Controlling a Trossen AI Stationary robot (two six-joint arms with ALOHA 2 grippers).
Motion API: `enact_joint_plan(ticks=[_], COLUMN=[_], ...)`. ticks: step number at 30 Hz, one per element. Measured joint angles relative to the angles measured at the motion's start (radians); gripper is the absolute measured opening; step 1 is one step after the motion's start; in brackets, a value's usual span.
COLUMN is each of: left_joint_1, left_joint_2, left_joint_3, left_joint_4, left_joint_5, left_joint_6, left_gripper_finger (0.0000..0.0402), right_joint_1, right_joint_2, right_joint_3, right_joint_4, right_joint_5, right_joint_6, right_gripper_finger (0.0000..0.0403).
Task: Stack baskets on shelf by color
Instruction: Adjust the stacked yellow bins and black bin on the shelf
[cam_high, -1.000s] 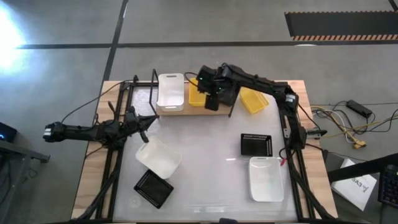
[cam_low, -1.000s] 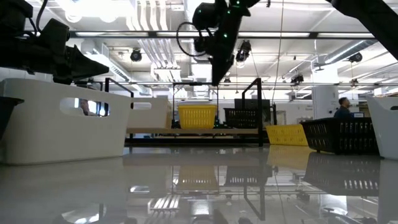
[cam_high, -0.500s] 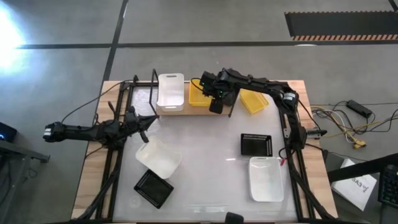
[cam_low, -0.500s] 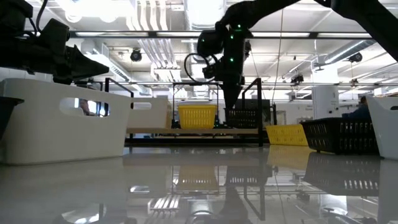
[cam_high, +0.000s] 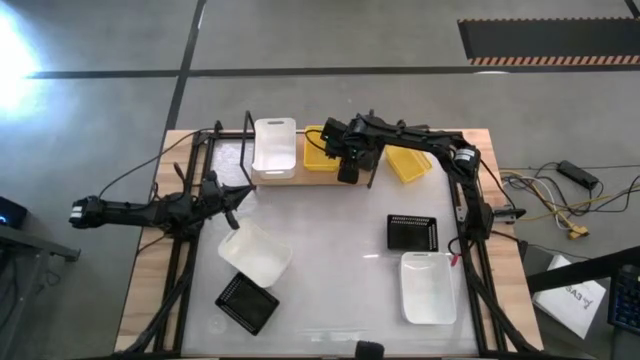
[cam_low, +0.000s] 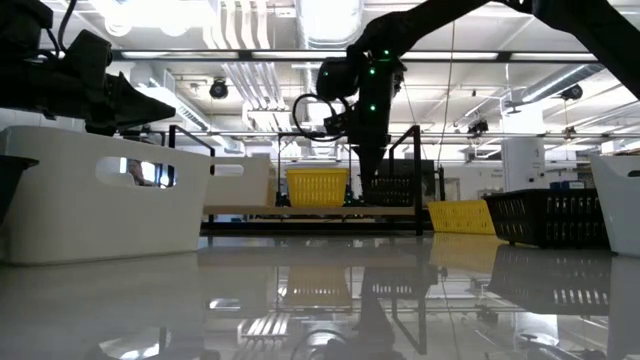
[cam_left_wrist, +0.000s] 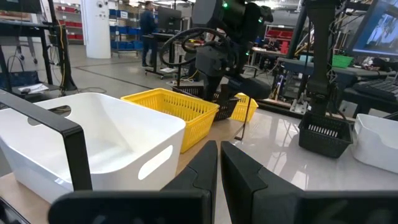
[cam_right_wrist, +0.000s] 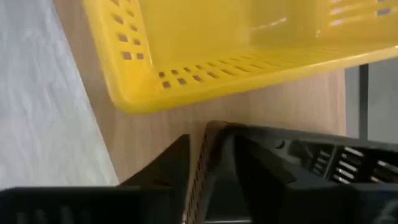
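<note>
Your left gripper (cam_high: 238, 194) waits at the table's left edge, fingers together and empty. On the shelf (cam_high: 320, 177) you have a white basket (cam_high: 273, 147), then a yellow basket (cam_high: 316, 150), then a black basket (cam_right_wrist: 292, 174) that your right gripper (cam_high: 348, 165) is closing on at its rim. Five baskets seem left on the table, so you're early. Only the right wrist view shows that; the high view hides it under the arm.

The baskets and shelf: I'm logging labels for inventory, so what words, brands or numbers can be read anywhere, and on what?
None can be read.
White card on the floor right of the table: dark print, too small to read.
Baskets, such as the yellow basket, and shelf: no markings show.
</note>
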Motion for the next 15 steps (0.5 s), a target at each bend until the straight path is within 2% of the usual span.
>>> enact_joint_plan(ticks=[5,15], left_joint_1=[0.000,0.000], left_joint_2=[0.000,0.000], left_joint_3=[0.000,0.000], left_joint_4=[0.000,0.000], left_joint_5=[0.000,0.000], left_joint_6=[0.000,0.000], left_gripper_finger=[0.0004,0.0004], right_joint_1=[0.016,0.069], right_joint_2=[0.001,0.001], right_joint_3=[-0.003,-0.003], right_joint_4=[-0.005,-0.004], right_joint_5=[-0.042,-0.064], right_joint_6=[-0.072,-0.132], right_gripper_finger=[0.0022,0.0013])
